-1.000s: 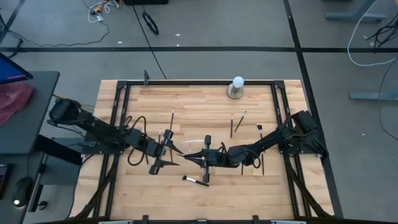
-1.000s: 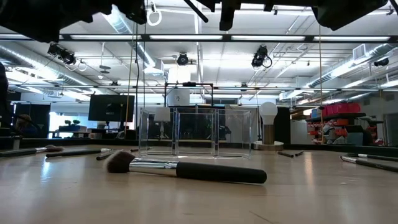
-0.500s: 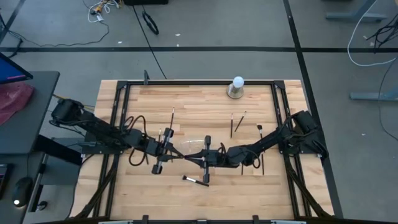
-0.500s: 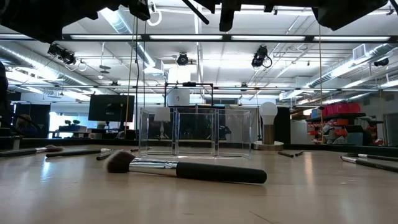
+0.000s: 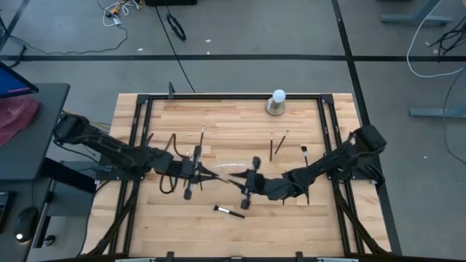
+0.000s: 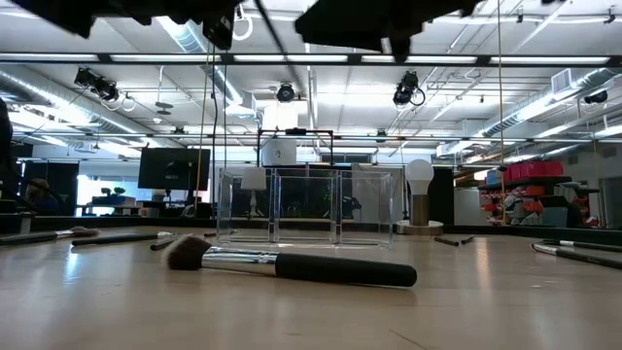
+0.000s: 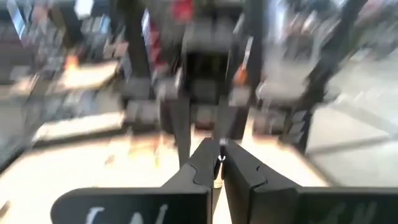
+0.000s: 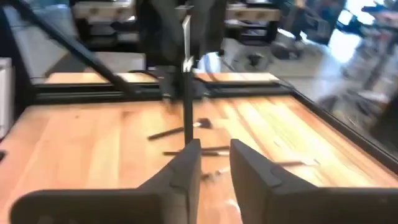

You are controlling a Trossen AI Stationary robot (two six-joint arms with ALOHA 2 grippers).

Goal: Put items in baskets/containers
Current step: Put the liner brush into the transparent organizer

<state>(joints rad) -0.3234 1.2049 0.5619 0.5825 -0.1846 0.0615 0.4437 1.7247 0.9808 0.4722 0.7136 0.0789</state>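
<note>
A thin dark brush [image 8: 186, 93] hangs in the air between my two grippers, over the table's middle [image 5: 220, 176]. My left gripper [image 5: 206, 172] [image 7: 219, 155] is shut on it. My right gripper [image 5: 237, 182] [image 8: 214, 155] faces it from the right, open, with the brush's near end just off one fingertip. The clear holder [image 6: 306, 206] stands on the table below them. A thick brush [image 6: 282, 262] lies on the table in front of the holder. My left gripper pinches the thin brush between its two fingertips, at a silvery spot [image 7: 221, 160] on the brush's end. The fingers come about level from the table's left. The brush sticks out beyond them toward my right gripper, lifted clear of the table.
Several thin brushes lie on the wood: one at the far left [image 5: 202, 138], a pair at the far right [image 5: 277, 144] and one beside them [image 5: 304, 154]. A white ball on a grey base [image 5: 277, 102] stands at the far edge. A black frame rims the table.
My left gripper has shut on the brush's end and edged toward the far edge. My right gripper has opened, let the brush go and drawn back toward the table's right and far edges. The brush stays in the air.
</note>
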